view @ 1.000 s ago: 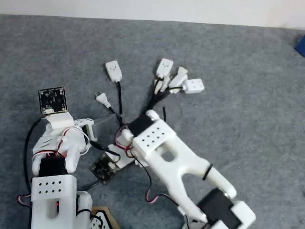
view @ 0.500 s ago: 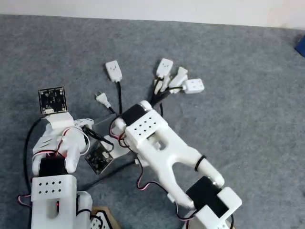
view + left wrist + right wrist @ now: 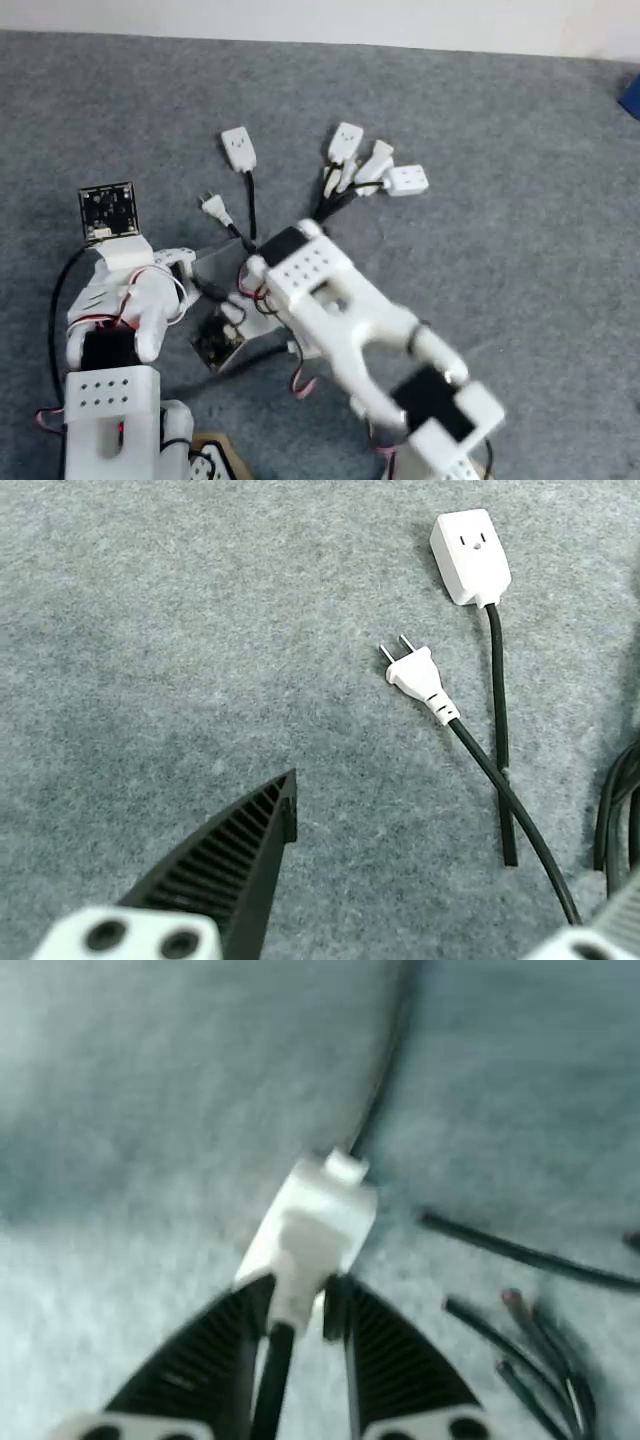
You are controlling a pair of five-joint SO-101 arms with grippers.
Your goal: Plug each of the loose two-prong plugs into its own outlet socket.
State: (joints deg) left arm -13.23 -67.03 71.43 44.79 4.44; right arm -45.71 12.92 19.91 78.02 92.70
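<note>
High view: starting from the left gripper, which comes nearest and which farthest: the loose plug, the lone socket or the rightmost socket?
From the left gripper:
1. loose plug, just ahead of it.
2. lone socket, beyond the plug.
3. rightmost socket, far across to the right.

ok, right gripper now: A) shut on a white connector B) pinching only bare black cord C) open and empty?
A: in the right wrist view the right gripper has its fingers pressed against both sides of the white connector.
</note>
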